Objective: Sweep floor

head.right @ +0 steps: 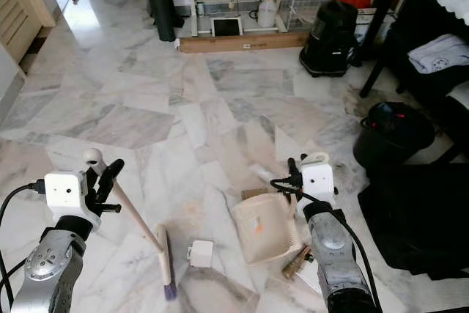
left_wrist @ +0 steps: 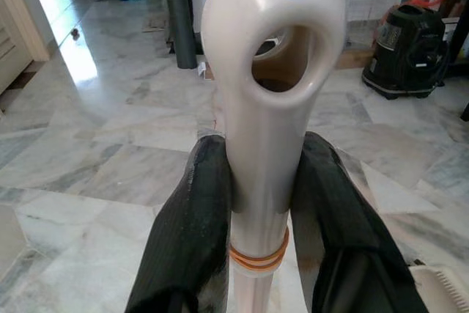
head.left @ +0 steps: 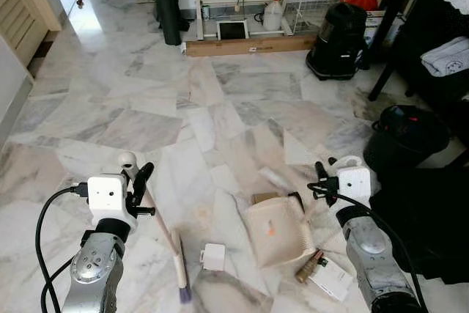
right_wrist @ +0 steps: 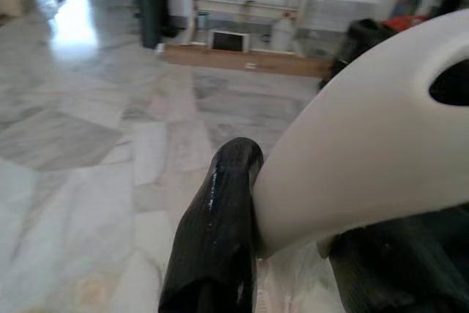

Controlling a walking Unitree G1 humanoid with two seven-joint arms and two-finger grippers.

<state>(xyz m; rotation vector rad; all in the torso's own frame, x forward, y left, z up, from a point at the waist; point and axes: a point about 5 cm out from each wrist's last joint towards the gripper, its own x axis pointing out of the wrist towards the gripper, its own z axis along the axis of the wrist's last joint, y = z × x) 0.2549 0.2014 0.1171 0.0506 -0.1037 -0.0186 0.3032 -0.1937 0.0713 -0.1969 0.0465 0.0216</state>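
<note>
My left gripper [head.left: 138, 183] is shut on the top of a cream broom handle [left_wrist: 267, 93], just below its loop end. The handle slants down to the brush [head.left: 181, 278], which rests on the marble floor. My right gripper [head.left: 327, 175] is shut on the curved cream handle [right_wrist: 366, 144] of a dustpan [head.left: 272, 231]. The dustpan lies on the floor between the arms, its mouth toward the broom. Litter lies around it: a small white box [head.left: 213, 256], a brown card scrap [head.left: 265, 198], a brown tube [head.left: 308, 265] and a white card [head.left: 331, 278].
A black vacuum cleaner [head.left: 338, 40] stands far right, with a black bin [head.left: 404, 135] nearer. Dark cloth [head.left: 432, 225] lies beside my right arm under a black table [head.left: 385, 56]. A wooden plank [head.left: 249, 45] runs along the far wall. A wooden door [head.left: 22, 5] is at the left.
</note>
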